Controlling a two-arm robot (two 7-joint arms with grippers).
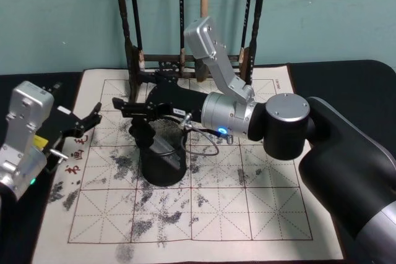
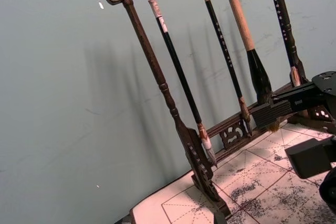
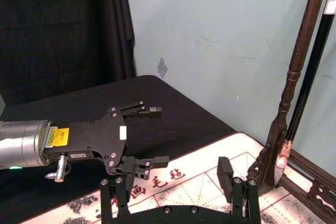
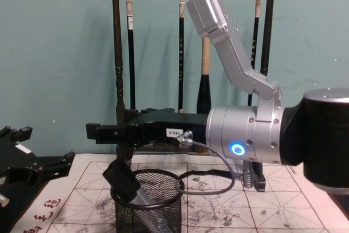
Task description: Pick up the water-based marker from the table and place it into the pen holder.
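Observation:
The black mesh pen holder (image 1: pixel 162 164) (image 4: pixel 148 211) stands on the felt mat. A marker (image 4: pixel 146 204) with a dark cap and a pale body leans inside it, its cap poking over the rim on my left side. My right gripper (image 1: pixel 129 117) (image 4: pixel 101 132) (image 3: pixel 170 192) hovers level just above that side of the holder, open with nothing between its fingers (image 3: pixel 228 179). My left gripper (image 1: pixel 91 120) (image 3: pixel 152 135) (image 4: pixel 43 147) hangs open and empty over the mat's left edge, apart from the holder.
A tall dark wooden brush rack (image 1: pixel 133 60) (image 2: pixel 157 72) (image 4: pixel 115 69) with several hanging brushes stands right behind the holder. The ink-stained grid mat (image 1: pixel 216 208) covers the black table. A thin cable (image 1: pixel 204 143) loops under my right wrist.

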